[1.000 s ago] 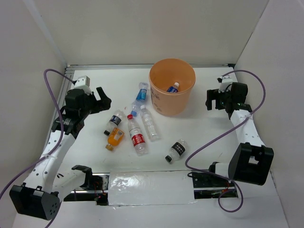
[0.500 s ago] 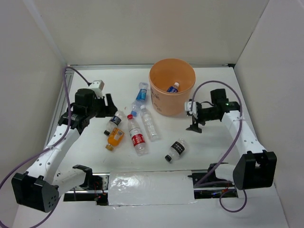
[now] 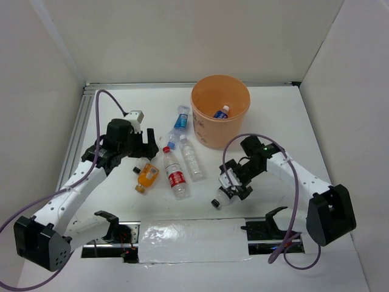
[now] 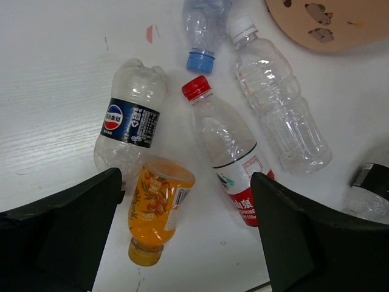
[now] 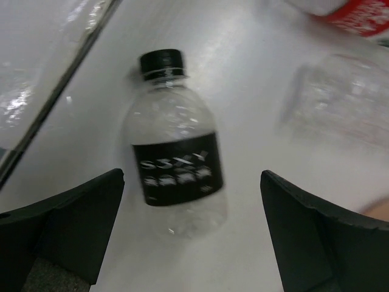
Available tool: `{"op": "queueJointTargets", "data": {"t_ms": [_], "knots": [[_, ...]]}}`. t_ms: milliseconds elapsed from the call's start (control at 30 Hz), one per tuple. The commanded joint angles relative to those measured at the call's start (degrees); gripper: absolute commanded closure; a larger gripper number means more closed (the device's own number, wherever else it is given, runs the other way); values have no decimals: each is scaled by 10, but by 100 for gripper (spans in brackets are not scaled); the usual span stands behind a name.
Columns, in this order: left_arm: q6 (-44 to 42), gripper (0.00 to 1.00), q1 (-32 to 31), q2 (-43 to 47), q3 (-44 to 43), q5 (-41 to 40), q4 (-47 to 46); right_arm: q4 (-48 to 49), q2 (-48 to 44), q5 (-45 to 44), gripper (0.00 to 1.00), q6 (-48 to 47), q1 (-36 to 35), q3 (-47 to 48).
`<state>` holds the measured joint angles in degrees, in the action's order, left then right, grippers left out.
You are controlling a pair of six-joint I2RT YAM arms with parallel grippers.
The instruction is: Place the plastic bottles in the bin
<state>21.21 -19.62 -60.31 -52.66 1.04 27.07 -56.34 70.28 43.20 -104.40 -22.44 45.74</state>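
Several plastic bottles lie left of the peach-orange bin (image 3: 222, 135), and one blue-labelled bottle (image 3: 221, 112) lies inside it. My left gripper (image 3: 143, 148) hangs open above the cluster. Between its wide-apart fingers I see the orange-filled bottle (image 4: 155, 210) and the red-capped bottle (image 4: 228, 149), with the dark-labelled bottle (image 4: 130, 125) just beyond. The white-capped clear bottle (image 4: 276, 100) and the blue-capped bottle (image 4: 203, 30) lie nearer the bin. My right gripper (image 3: 232, 182) is open right over the black-capped, black-labelled bottle (image 5: 176, 167), which lies alone on the table and touches neither finger.
White walls close in the table on the left, back and right. A metal rail (image 3: 182, 234) with cables runs along the near edge, close to the black-labelled bottle. Purple cables loop off both arms.
Both arms swung inward. The left gripper moved right and down over the bottle cluster. The right gripper left the bin's side and dropped leftward over the black-labelled bottle.
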Motion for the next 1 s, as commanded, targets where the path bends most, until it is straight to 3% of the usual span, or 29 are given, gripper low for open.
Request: {"op": "queueJointTargets", "data": {"t_ms": [0, 67, 167, 267, 300, 333, 433, 567, 633, 767, 800, 900, 967], "knots": [[5, 0, -7, -16, 10, -17, -13, 2, 5, -50, 0, -53, -35, -53], [10, 0, -7, -38, 10, -22, -18, 90, 20, -72, 0, -28, -46, -101], [10, 0, -7, -52, 10, -27, -31, 133, 48, -79, 5, 3, -58, -117], [5, 0, -7, -67, 10, -32, -41, 142, 82, -79, 20, 20, -58, -106], [0, 0, -7, -77, 10, -40, -41, 134, 99, -79, 34, 20, -63, -93], [0, 0, -7, -82, 5, -50, -41, 127, 99, -73, 42, 20, -63, -85], [0, 0, -7, -107, -1, -75, -47, 80, 89, -49, 56, 20, -58, -45], [-11, 0, 4, -140, -1, -103, -52, 40, 22, 20, 59, 31, -52, 36], [-11, 0, 9, -152, -6, -103, -52, 59, -7, 59, 60, 96, -52, 101], [-16, 0, 14, -172, -6, -109, -57, 169, -26, 85, 60, 225, -52, 174], [-16, 0, 14, -180, -6, -114, -62, 246, -26, 85, 60, 258, -52, 180], [-16, 0, 20, -190, -6, -120, -62, 423, -33, -5, 60, 398, -58, 187], [-21, 1, 25, -215, -6, -120, -76, 470, 17, -86, 60, 451, -44, 237]]}}
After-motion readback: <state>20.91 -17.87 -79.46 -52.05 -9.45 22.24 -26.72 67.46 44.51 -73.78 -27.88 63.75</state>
